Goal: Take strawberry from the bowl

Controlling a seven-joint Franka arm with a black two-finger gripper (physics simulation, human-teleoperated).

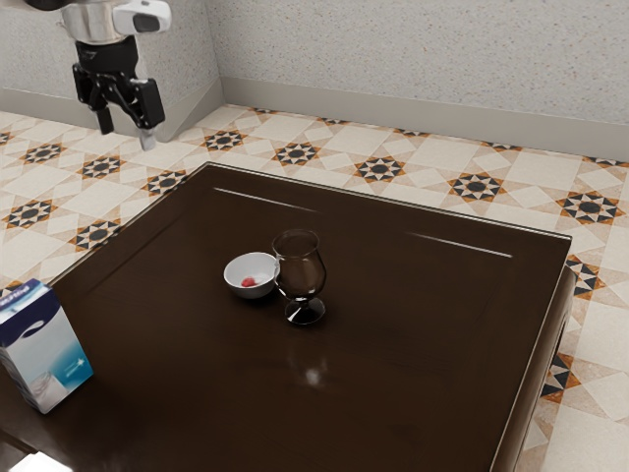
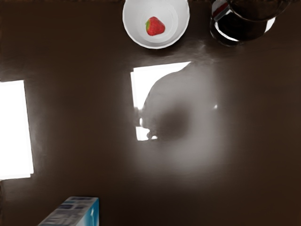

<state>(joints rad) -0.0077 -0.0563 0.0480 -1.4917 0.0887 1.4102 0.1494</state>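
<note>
black gripper [image 1: 127, 136]: fingers spread wide | red, green-capped strawberry [image 2: 156, 27]: inside smooth, round white bowl [image 2: 130, 29] | see-through stemmed glass [image 1: 301, 267]: rounded, just beside bowl | table [image 1: 393, 383]: dark, glossy | carton [image 1: 44, 344]: boxy, blue-and-white, upright

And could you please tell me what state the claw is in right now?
The claw is open, holding nothing.
</note>
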